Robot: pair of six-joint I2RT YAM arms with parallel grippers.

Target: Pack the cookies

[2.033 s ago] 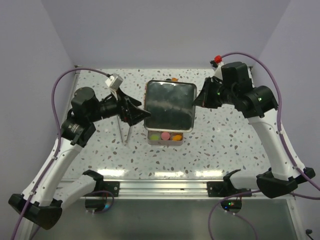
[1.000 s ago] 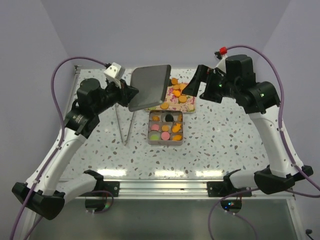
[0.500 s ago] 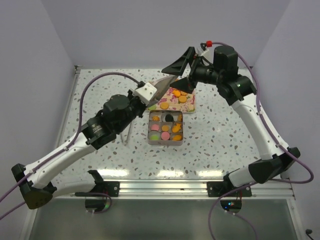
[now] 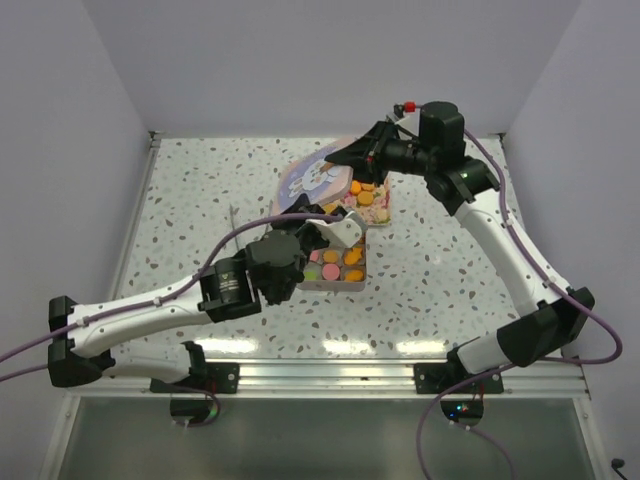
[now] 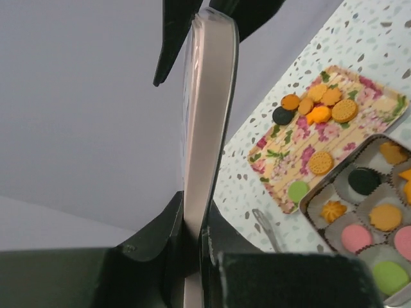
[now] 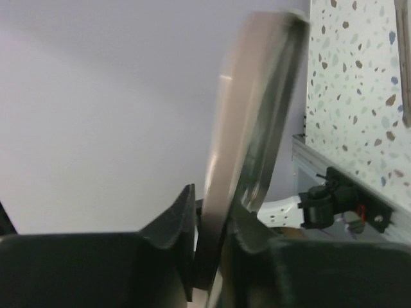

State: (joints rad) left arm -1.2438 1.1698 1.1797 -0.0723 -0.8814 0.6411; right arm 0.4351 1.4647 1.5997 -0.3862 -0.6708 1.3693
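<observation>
While the left fingers [image 5: 168, 226] and right fingers [image 6: 176, 215] each pinch an edge of the lid [image 4: 312, 180] up behind the tin [image 4: 335, 285], cookies [image 5: 345, 110] lie in the tin and just behind it. Both should move together so nothing slips.

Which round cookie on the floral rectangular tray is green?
The flat green disc lying apart at the floral tray's corner; the others are orange or black.

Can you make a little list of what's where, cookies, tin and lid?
Lid: rabbit-picture square metal lid, held up, tilted
Left jaws: shut on one lid edge
Right jaws: shut on opposite edge
Tin: silver compartment tin, open
Tray: floral rectangular tray behind tin
Cookies: small round colourful cookies, some in tin, some on tray
</observation>
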